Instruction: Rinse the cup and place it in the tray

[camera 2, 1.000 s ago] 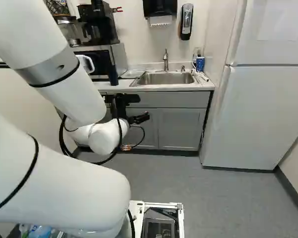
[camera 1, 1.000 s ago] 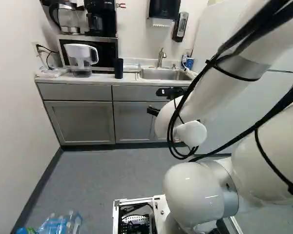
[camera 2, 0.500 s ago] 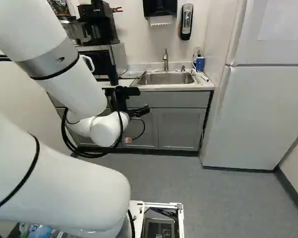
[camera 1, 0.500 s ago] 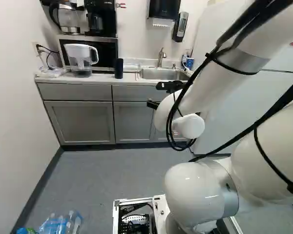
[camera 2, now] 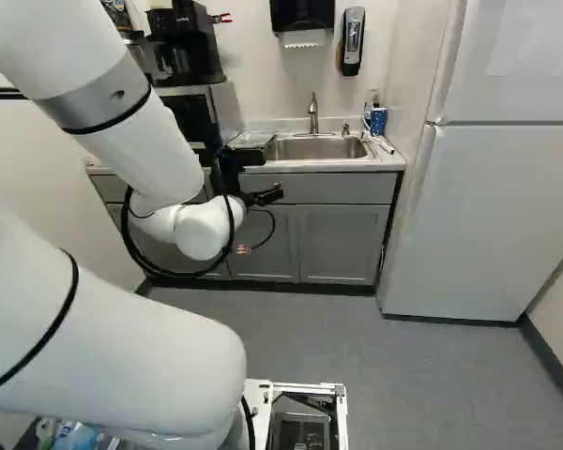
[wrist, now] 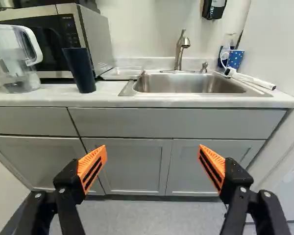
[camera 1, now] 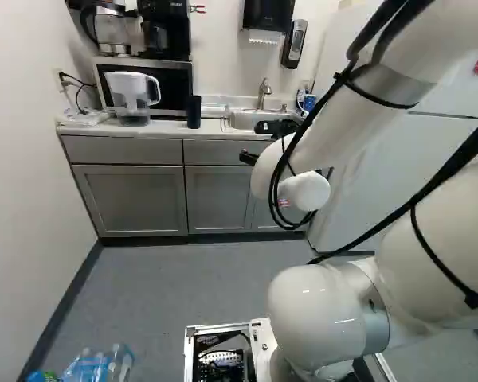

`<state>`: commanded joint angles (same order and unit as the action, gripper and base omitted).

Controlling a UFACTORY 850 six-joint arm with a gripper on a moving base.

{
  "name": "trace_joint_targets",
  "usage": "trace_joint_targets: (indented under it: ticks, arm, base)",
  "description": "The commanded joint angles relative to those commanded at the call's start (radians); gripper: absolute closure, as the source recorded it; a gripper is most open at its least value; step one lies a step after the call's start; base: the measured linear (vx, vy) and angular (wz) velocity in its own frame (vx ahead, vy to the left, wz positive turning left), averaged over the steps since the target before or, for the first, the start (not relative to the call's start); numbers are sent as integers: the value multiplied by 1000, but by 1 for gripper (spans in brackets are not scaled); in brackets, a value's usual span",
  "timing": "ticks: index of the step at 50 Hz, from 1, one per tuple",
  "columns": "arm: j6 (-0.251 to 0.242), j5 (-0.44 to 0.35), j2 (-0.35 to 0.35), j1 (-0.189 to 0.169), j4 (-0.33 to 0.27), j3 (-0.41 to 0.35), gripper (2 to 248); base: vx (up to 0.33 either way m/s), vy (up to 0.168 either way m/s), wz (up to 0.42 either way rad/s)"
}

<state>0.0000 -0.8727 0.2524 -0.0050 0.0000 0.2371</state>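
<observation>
Cup (wrist: 79, 70): dark, tall, narrow tumbler, upright on the tabletop (wrist: 106, 98) near its front edge, in front of the microwave (wrist: 97, 36), between the pitcher (wrist: 19, 58) and the tray (wrist: 122, 73). Taken as the task's cup on judgement; a blue spotted container (wrist: 235, 59) stands at the far side of the sink (wrist: 191, 84). Contents of the cup not visible. Expected handling: light if empty, stiff-walled, not especially fragile; smooth side probably slippery once wet, so grip should be firmer after rinsing than for the first lift. Tall, narrow form could tip if one finger strikes it first. Proposed hold: both pads across opposite sides of the wall, about mid-height or slightly above, hand level, leaving the mouth free for water from the faucet (wrist: 181, 49) and the base free for setting down. Hand (wrist: 152, 155): fingers spread wide, nothing between them, orange pads (wrist: 92, 168) touching nothing; ahead of it are the cabinet doors (wrist: 132, 164), below tabletop level. Opening looks ample for the cup's width. Judged next: raise the hand and shift it toward the pitcher side, square to the cup, before advancing; pitcher and tray leave modest side room.
</observation>
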Motion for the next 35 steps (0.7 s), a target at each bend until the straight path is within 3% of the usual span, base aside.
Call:
trace_joint_targets:
  ticks: [35]
  arm:
    - [0,27,-23,-26,0,103,3]
  base:
    - [0,0,0]
